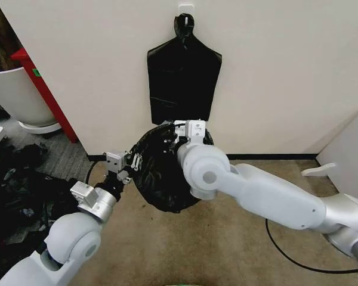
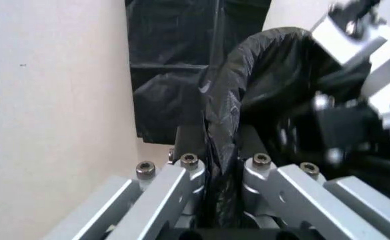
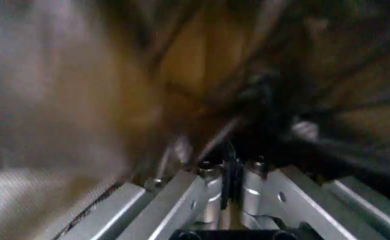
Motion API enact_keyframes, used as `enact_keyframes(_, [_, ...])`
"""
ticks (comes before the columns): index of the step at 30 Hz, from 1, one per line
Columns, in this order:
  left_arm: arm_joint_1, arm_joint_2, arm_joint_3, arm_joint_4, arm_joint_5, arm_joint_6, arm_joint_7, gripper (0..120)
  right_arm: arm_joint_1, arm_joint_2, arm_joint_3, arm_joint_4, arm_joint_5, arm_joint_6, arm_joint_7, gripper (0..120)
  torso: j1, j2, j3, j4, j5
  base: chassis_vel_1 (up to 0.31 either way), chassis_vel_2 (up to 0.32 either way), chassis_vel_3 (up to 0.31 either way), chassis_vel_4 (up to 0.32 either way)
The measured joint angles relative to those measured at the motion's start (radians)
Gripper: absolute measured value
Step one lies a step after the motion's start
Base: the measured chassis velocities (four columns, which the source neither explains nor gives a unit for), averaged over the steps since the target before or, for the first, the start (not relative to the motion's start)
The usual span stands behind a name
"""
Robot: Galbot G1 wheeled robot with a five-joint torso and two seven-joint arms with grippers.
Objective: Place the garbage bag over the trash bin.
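My left gripper (image 1: 133, 162) sits at about 8 o'clock from the middle of the head view, well above the tan carpet (image 1: 227, 250). It is clamped narrow on the left edge of the garbage bag (image 1: 164, 179). In the left wrist view, a pinched fold of black film runs up between my left fingers (image 2: 181, 172), which are drawn close on it.

My right gripper (image 1: 178, 132) is just past it, near centre and a touch toward 12 o'clock, at the bag's upper rim. In the right wrist view its jaws are drawn nearly together with a thin dark strip of film (image 3: 230, 170) between them, so it holds the bag too. The rest of that view is blurred.

The garbage bag hangs in the air between my two grippers, clear of the floor. It is thin, glossy and black, heavily wrinkled, and bulges into a rounded sack that sags toward 6 o'clock. Its top edge bunches into a thick rolled rim (image 2: 248, 65) in the left wrist view.

Farther back, at 12 o'clock, a flat black bag bundle (image 1: 184, 77) with a looped top hangs on the white wall (image 1: 286, 71). At 9 o'clock, loose black bags (image 1: 12, 185) lie heaped on the floor. At 10 o'clock stands a big white tub (image 1: 18, 95) beside a red frame (image 1: 45, 89).
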Motion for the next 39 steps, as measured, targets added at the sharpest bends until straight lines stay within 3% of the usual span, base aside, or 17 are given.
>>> enact_keyframes(14, [-0.001, -0.015, -0.005, -0.053, -0.137, 0.038, -0.07, 4, -0.053, 0.009, -0.024, -0.042, -0.105, 0.0, -0.037, 0, 0.0, 0.0, 0.0, -0.0001, 0.0001, 0.0, 0.0, 0.0, 0.0])
enact_keyframes(39, [0.024, -0.031, -0.013, -0.107, -0.152, 0.029, -0.029, 4, -0.046, 0.061, -0.051, -0.127, -0.049, 0.005, 0.001, 0, 0.0, 0.0, 0.0, 0.0, 0.0, 0.0, 0.0, 0.0, 0.0])
